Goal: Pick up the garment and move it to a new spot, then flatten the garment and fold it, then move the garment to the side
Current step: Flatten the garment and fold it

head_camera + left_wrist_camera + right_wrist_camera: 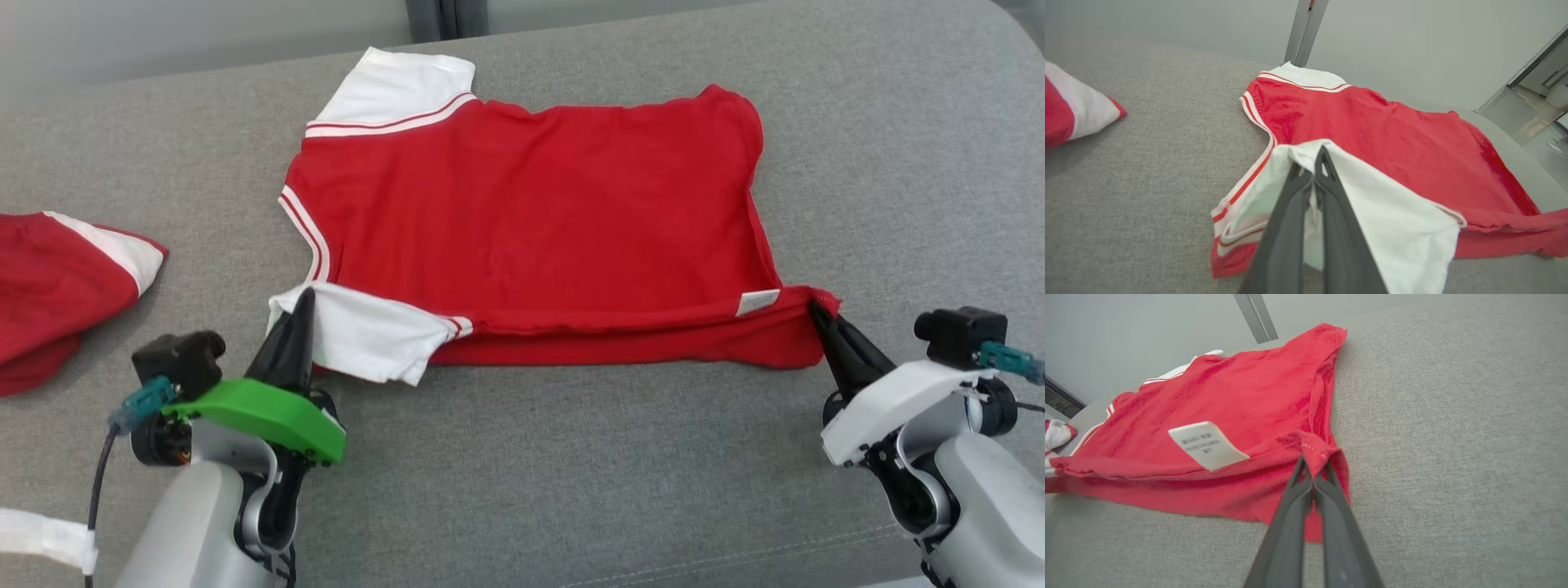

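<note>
1. The shirt [531,212] lies spread on the grey cushion [571,474], in the middle of the head view. Its collar end points to my left and its hem to my right.
2. My left end effector [304,296] is pressed together and pinches the near sleeve [367,331], which is white, at the shirt's near left corner. In the left wrist view, white cloth sits between its fingers [1331,204].
3. My right end effector [815,309] is pressed together and pinches the shirt's red near right corner. In the right wrist view, the cloth bunches over its fingers [1331,522].
4. A white label [757,301] lies on the red cloth just beside the right grip.
5. The shirt's near edge shows two layers.
6. The far sleeve [400,86], also white, lies flat on the cushion.
7. A second garment [57,286], red and white, lies at my far left, well apart from the shirt.
</note>
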{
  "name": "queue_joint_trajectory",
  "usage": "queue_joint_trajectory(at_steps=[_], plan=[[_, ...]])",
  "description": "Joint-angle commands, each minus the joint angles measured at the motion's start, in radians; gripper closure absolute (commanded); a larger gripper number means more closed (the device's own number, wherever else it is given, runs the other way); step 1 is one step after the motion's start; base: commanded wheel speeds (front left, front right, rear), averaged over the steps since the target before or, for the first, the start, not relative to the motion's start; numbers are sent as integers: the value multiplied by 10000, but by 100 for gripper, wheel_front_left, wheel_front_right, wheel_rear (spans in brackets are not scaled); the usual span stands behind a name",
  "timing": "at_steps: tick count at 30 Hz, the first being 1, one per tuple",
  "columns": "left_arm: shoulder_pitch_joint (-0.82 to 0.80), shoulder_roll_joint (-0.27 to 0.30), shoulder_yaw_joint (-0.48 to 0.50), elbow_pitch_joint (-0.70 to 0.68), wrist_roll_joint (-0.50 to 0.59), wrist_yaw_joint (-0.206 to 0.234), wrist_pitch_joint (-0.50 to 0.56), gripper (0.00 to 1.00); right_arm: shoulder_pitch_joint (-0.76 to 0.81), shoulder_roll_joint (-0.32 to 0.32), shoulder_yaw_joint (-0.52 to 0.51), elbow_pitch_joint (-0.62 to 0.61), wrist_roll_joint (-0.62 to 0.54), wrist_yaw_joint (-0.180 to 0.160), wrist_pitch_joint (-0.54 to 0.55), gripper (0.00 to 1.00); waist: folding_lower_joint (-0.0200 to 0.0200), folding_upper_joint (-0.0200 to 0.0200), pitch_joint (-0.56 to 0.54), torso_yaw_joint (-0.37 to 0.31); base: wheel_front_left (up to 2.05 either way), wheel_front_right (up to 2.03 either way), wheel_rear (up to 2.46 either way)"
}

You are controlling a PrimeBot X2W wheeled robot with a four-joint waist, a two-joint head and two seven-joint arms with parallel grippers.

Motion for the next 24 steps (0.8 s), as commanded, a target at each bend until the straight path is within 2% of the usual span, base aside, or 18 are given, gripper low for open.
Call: queue_joint_trajectory(at_steps=[1, 6, 7, 8, 9, 10, 18, 24], plan=[[-403, 34, 25, 211, 35, -76, 38, 100, -294, 35, -8, 176, -115, 1, 46, 100, 1, 0, 286, -25, 0, 0, 0], [-1404, -14, -111, 1308, 138, -196, 4, 100, -1150, 296, 229, 849, -227, 1, 13, 100, 1, 0, 609, -68, 0, 0, 0], [-1510, -52, -134, 1523, 102, -209, 32, 100, -1255, 313, 294, 969, -236, 1, -38, 97, 1, 0, 627, -67, 0, 0, 0], [-1639, -68, -159, 1766, 105, -242, -18, 100, -1377, 340, 366, 1110, -240, 1, -135, 53, 1, 0, 638, -69, 0, 0, 0], [-1750, -66, -142, 1920, 157, -244, -178, 31, -1452, 365, 425, 1215, -235, 1, -205, 0, 1, 0, 636, -69, 0, 0, 0], [-1832, -87, -150, 2132, 173, -255, -296, 0, -1495, 387, 468, 1349, -188, 1, -308, 0, 1, 0, 607, -64, 0, 0, 0], [-1395, -208, -125, 2863, 92, -423, -1125, 0, -906, 129, 548, 1833, -140, 1, -1078, 0, 1, 0, 129, 121, 0, 0, 0], [-722, -95, -184, 3090, 74, -401, -1209, 0, -523, -34, 615, 2018, -121, 1, -1161, 0, 1, 0, 65, 186, 0, 0, 0]])
